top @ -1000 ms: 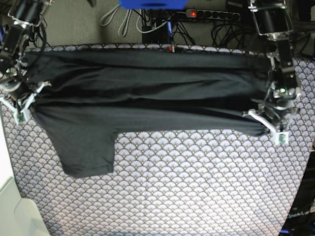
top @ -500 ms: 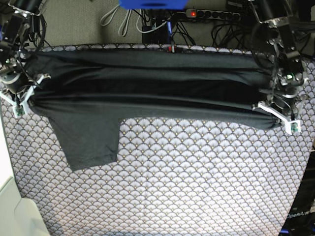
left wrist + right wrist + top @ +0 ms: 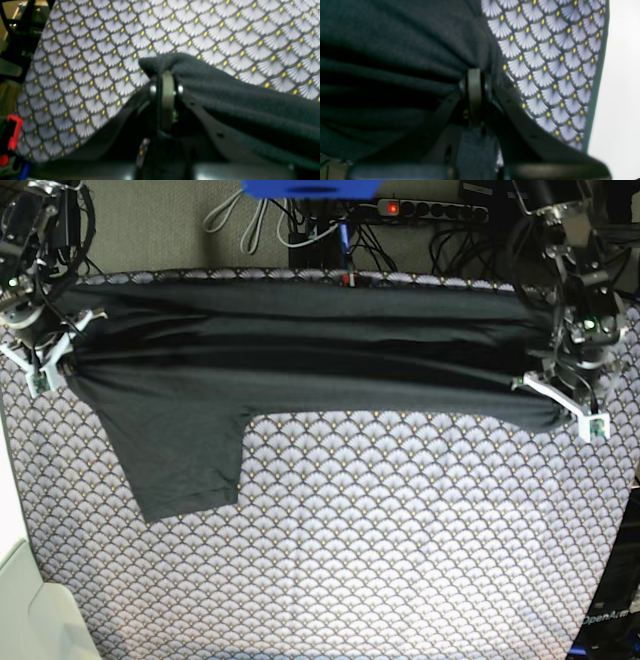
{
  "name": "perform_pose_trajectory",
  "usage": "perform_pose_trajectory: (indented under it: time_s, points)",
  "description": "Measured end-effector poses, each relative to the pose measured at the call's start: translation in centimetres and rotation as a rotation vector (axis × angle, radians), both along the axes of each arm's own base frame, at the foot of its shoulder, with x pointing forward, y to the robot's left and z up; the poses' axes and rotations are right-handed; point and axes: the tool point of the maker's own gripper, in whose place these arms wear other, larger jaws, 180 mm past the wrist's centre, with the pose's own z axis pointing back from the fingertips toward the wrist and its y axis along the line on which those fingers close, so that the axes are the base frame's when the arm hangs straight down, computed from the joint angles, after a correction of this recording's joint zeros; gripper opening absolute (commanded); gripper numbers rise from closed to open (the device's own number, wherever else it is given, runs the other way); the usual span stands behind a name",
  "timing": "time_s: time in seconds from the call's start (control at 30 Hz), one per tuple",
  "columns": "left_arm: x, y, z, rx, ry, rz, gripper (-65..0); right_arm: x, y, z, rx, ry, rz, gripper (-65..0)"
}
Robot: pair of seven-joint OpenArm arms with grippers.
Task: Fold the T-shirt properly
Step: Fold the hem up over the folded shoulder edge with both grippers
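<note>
Both grippers, left gripper [image 3: 560, 395] and right gripper [image 3: 50, 360], I've got clamped on the T-shirt [image 3: 300, 360], stretched along the cloth's [image 3: 400, 540] far edge; first lengthwise fold underway, sleeve hanging near-left, more folds remain.

- Left arm [image 3: 585, 290]: black metal links, looped black cables, small green light.
- Right arm [image 3: 30, 260]: same black build.
- Grippers: white finger brackets [image 3: 560, 402], silver screws [image 3: 180, 88].
</note>
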Motion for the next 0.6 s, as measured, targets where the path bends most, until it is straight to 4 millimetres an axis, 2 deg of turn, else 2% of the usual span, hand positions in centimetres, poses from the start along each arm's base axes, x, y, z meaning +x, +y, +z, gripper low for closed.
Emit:
perform_pose_trajectory:
  time_s: [0.13, 0.23, 0.43, 0.6]
  points:
    - [-0.3, -0.1, -0.4, -0.005, 0.014, -0.001, -64.6, -1.4, -0.1, -0.9, -0.008, 0.047, -0.003, -65.0]
    - [-0.4, 0.0, -0.6, -0.006, 0.02, 0.001, -64.3, -1.0, -0.1, -0.7, -0.004, 0.032, -0.001, -65.0]
    - [-1.5, 0.2, -2.9, -0.029, 0.084, 0.016, -64.1, -1.8, -0.1, -1.1, -0.005, 0.055, -0.001, -65.0]
    - [-1.5, 0.2, -2.9, -0.029, 0.083, 0.016, -64.1, -3.0, 0.2, -0.9, -0.024, 0.07, 0.016, -65.0]
